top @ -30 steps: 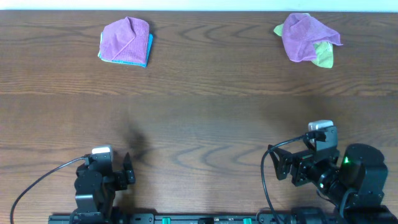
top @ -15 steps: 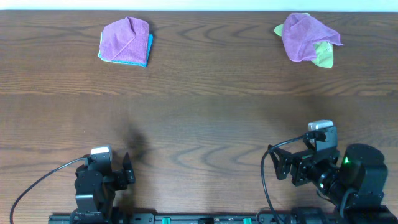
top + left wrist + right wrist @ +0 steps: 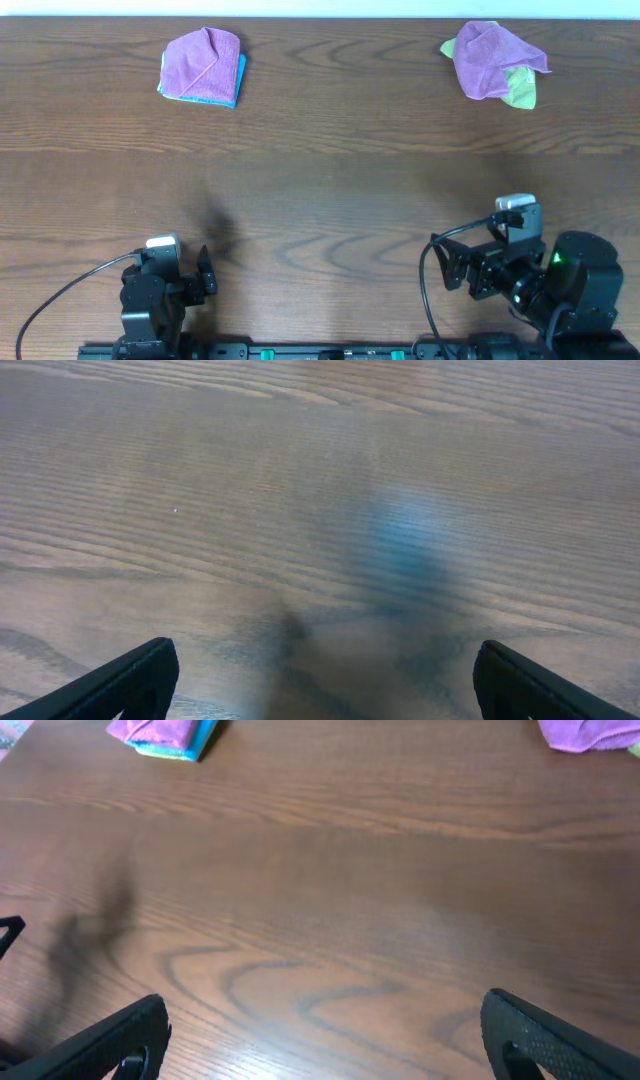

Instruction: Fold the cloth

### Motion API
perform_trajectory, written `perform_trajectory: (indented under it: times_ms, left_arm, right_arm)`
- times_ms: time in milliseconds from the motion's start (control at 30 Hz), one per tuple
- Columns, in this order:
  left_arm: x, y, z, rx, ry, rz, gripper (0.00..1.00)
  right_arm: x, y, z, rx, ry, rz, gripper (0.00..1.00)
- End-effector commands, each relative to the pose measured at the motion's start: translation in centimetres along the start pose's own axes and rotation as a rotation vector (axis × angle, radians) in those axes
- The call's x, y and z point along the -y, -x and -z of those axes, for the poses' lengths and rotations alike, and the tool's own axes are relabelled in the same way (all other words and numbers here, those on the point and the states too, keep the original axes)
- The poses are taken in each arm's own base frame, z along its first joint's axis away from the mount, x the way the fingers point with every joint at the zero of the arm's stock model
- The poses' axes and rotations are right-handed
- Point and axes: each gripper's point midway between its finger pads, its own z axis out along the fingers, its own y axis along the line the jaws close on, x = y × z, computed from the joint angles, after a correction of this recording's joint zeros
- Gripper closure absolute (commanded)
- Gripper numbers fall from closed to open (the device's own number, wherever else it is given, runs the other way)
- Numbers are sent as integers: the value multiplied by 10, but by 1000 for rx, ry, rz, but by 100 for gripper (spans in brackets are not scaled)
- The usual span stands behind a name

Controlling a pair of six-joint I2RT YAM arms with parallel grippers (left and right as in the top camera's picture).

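The purple cloth lies folded into a small bundle at the far left of the table, on top of a turquoise-blue folded cloth. Its near edge also shows in the right wrist view. My left gripper rests at the table's front left, open and empty, with only bare wood between its fingers. My right gripper rests at the front right, open and empty. Both are far from the cloth. No white tag is visible.
Another purple cloth bunched with a lime-green one lies at the far right, its edge also in the right wrist view. The dark wooden table stretches between the cloths and the grippers.
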Motion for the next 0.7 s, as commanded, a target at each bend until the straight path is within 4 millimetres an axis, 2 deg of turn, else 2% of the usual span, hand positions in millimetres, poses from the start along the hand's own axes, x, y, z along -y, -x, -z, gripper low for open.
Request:
perform_trajectory:
  times_ms: [0, 100, 200, 400, 667]
  left_arm:
    - [-1, 0, 0, 5, 5, 4, 5]
    - [-1, 0, 0, 5, 5, 4, 5]
    - [-1, 0, 0, 5, 5, 4, 5]
    - [-1, 0, 0, 5, 5, 4, 5]
    - [-1, 0, 0, 5, 5, 4, 5]
  right_arm:
    - [12, -5, 4, 19, -74, -8, 1]
    - [30, -15, 2, 46, -165, 39, 1]
    - [43, -30, -9, 89, -216, 112, 1]
    - [59, -63, -35, 139, -238, 160, 1]
    - [76, -81, -61, 182, -268, 167, 1]
